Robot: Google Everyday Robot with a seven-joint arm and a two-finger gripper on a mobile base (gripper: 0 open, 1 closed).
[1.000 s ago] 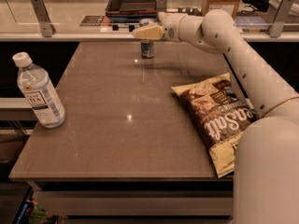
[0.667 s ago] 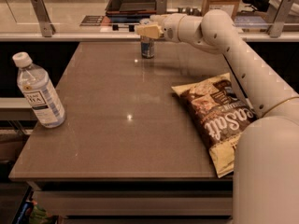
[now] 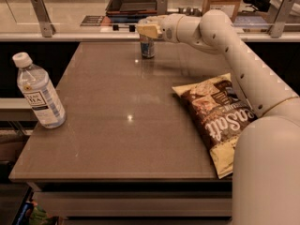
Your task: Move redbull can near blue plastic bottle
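Silver-blue redbull can (image 3: 147, 49), upper centre, has its top hidden behind the gripper (image 3: 146, 31); whether the gripper clasps it cannot be told.

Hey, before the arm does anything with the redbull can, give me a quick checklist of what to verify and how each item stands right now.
1. The gripper sits right over the redbull can at the far edge of the table: ok.
2. Firm hold on the can: cannot tell.
3. Can standing upright: ok.
4. The blue plastic bottle upright by the table's left edge: ok.
5. The chip bag off the line from can to bottle: ok, it lies to the right.
6. Can near the bottle: not ok, they stand far apart.
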